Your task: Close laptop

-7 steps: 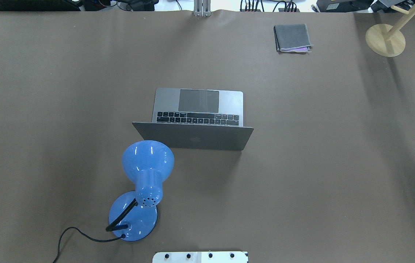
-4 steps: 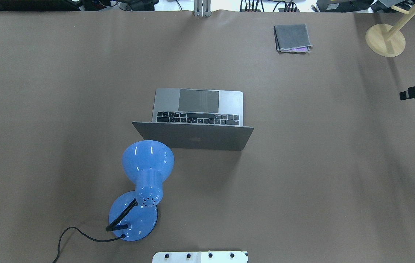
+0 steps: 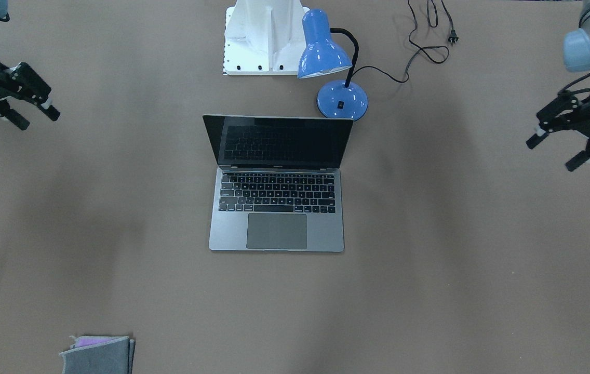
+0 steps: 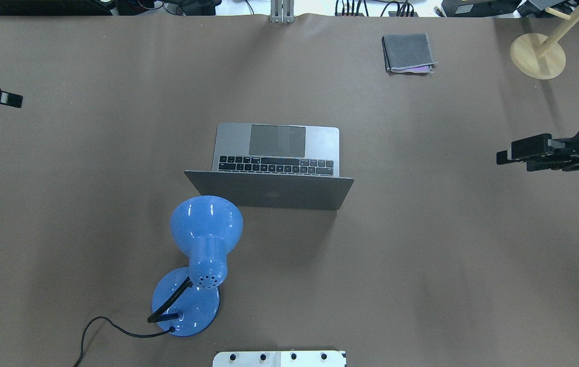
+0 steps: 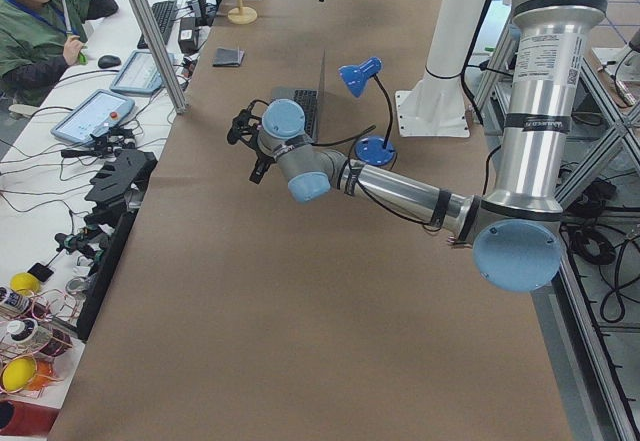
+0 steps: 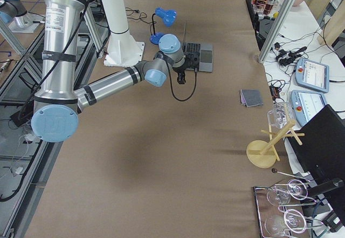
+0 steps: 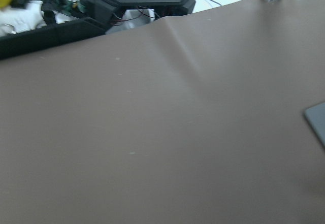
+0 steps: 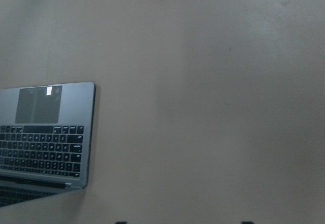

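Observation:
The grey laptop [image 4: 277, 140] stands open in the middle of the brown table, its lid [image 4: 269, 191] upright and its back towards the robot. The front view shows its black screen and keys [image 3: 277, 192]. My left gripper [image 3: 550, 155] is open and empty, far out at the table's left side; it shows at the overhead view's left edge [image 4: 11, 99]. My right gripper [image 3: 38, 120] is open and empty, far to the laptop's right, also in the overhead view [image 4: 504, 155]. The right wrist view shows the laptop's base [image 8: 51, 132].
A blue desk lamp [image 4: 203, 239] stands just behind the lid's left corner, its cord [image 4: 101, 326] trailing off. A folded grey cloth stack [image 4: 408, 52] lies at the far right. A wooden stand [image 4: 537, 55] is at the far right corner. The white robot base [image 3: 264, 36] is behind the lamp.
My right gripper has come in from the right edge towards the laptop. My left gripper has appeared at the left edge. The laptop and lamp have not moved.

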### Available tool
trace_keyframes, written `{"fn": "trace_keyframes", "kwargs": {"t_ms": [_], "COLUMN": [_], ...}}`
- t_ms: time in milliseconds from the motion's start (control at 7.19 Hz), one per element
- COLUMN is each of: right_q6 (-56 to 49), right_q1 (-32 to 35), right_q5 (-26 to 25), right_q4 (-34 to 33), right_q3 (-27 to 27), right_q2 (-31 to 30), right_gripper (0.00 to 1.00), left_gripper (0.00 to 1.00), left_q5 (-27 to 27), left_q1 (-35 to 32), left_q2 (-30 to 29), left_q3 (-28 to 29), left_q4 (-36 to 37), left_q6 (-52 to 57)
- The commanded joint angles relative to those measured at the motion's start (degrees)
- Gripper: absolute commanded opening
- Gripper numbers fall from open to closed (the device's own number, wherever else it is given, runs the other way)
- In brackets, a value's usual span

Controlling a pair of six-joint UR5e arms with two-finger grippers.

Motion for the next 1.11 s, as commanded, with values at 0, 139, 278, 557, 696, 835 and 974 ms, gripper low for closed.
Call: {"fn": "trace_keyframes", "kwargs": {"t_ms": [0,139,278,557,696,835,974], "right_q6": [11.01,12.87,13.67,20.23,23.06,25.7,25.98], "right_q1": [-6.79,-8.99,-10.66,-16.71,-19.53,-21.56,-24.54], "right_q5": [0.07,-0.01,-0.1,-5.51,-8.68,-10.11,-13.95], "right_q4": [-0.07,-0.07,-0.07,-0.16,-1.46,-10.79,-20.54], "right_q3": [5.5,6.83,7.88,9.65,9.65,9.65,9.57], "right_q2": [-0.05,0.04,0.21,2.22,5.63,12.71,19.92], "right_gripper": [0.07,0.0,0.0,0.0,0.0,0.0,0.0], "left_gripper": [0.51,0.01,0.0,0.0,0.0,0.0,0.0], "left_q5": [-0.36,-0.45,-0.45,-3.43,-2.66,-2.21,-1.77], "left_q1": [7.94,10.24,11.83,15.78,19.63,21.23,21.69], "left_q2": [-1.02,-1.2,-1.37,-6.35,-8.99,-9.89,-9.99], "left_q3": [-5.21,-7.06,-7.69,-7.52,-7.26,-6.56,-5.95], "left_q4": [-0.67,-0.67,-1.1,-1.46,-1.37,-1.37,-1.37], "left_q6": [-15.86,-19.68,-22.41,-35.2,-39.71,-40.1,-40.11]}}
